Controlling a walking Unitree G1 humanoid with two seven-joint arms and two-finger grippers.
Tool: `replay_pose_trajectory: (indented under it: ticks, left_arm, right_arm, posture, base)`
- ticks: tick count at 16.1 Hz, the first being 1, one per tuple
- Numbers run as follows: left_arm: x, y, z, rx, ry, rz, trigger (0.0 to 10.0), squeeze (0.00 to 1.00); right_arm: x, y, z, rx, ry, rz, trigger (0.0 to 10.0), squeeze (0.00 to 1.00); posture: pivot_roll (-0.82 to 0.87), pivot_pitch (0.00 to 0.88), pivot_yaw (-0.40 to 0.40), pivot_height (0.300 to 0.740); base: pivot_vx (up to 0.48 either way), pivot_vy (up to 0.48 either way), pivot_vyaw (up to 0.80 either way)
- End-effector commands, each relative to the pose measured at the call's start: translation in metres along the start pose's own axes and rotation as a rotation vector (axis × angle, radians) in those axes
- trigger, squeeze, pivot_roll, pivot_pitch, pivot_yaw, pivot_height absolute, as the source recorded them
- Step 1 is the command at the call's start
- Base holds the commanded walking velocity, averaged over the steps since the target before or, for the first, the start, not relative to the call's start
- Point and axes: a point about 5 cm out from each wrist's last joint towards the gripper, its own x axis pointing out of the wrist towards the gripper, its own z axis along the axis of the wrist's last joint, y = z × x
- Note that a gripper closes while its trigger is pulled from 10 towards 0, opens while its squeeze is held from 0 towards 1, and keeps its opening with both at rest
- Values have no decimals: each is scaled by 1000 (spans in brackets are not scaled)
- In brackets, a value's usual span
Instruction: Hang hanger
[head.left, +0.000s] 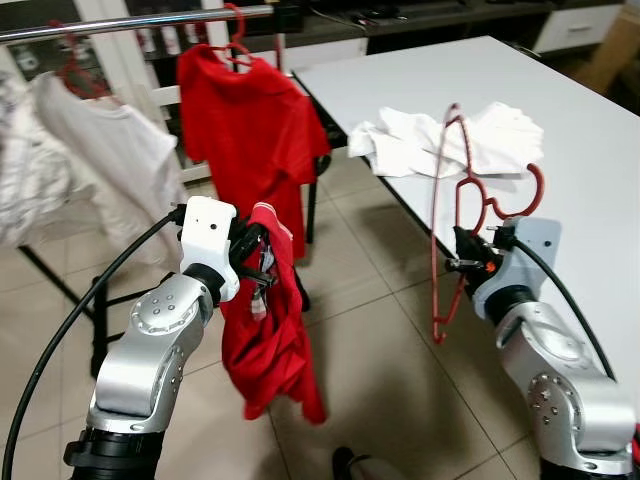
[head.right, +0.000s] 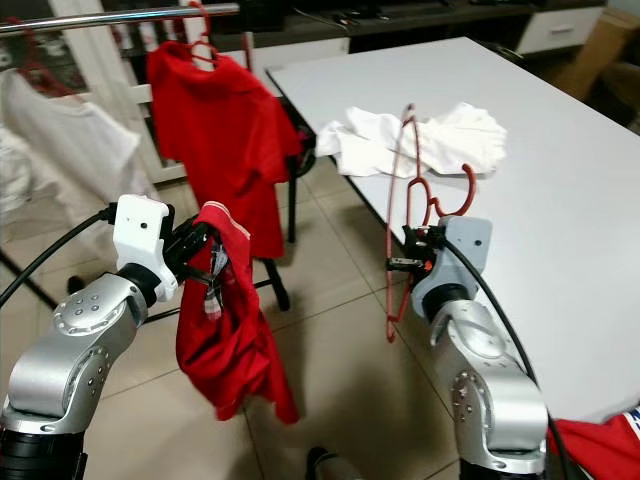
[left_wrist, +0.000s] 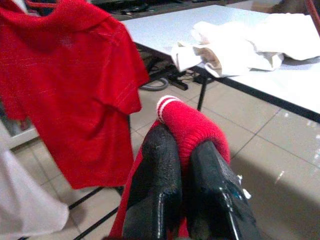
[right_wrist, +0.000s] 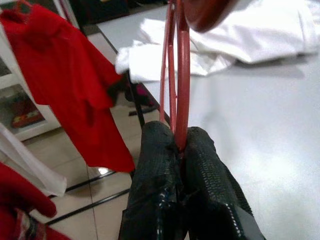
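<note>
Right gripper (head.left: 470, 262): fingers (right_wrist: 155, 170) closed tight on the wire of a red hanger (head.left: 452, 215), no gap visible between them in the right wrist view. The hanger stands roughly upright in the grip, hook (head.left: 515, 195) at about 1 o'clock from the gripper, its lower end hanging free over the tiled floor (head.left: 380, 340) beside the desk edge. It is well apart from the clothes rail (head.left: 130, 22), which runs across at 10 to 11 o'clock in the head views.

Left gripper (head.left: 255, 258): fingers (left_wrist: 155, 185) pinched shut on the collar of a red garment (head.left: 268, 340) (ribbed collar with a white stripe, seen in the left wrist view). The rest of the garment hangs down from the grip, clear of the floor.

White desk (head.left: 600, 150): at 1 to 3 o'clock. A crumpled white cloth (head.left: 410, 140) lies near its front-left edge, behind the hanger.

Rail: a red shirt (head.left: 250, 130) hangs from it on a red hanger at 12 o'clock from the left gripper; a white shirt (head.left: 110, 150) hangs at 10 o'clock.
</note>
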Motion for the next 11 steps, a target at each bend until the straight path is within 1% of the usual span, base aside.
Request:
replay_pose_trajectory:
  ticks: [1,7,11]
  left_arm:
    - [2,0,11,8,-39,-3,10000,0]
    - [4,-3,10,-11,-40,-8,10000,0]
    - [3,-6,6,22,-11,-25,10000,0]
  right_arm:
    - [1,1,2,5,1,-17,10000,0]
    - [0,-3,1,12,15,-55,10000,0]
    - [-4,-3,-2,17,25,-69,10000,0]
  posture:
    - [-87,33,7,740]
    - [-91,36,8,740]
    - [-94,49,14,740]
  base:
    - [0,0,-800]
    - [0,0,-800]
    - [0,0,-800]
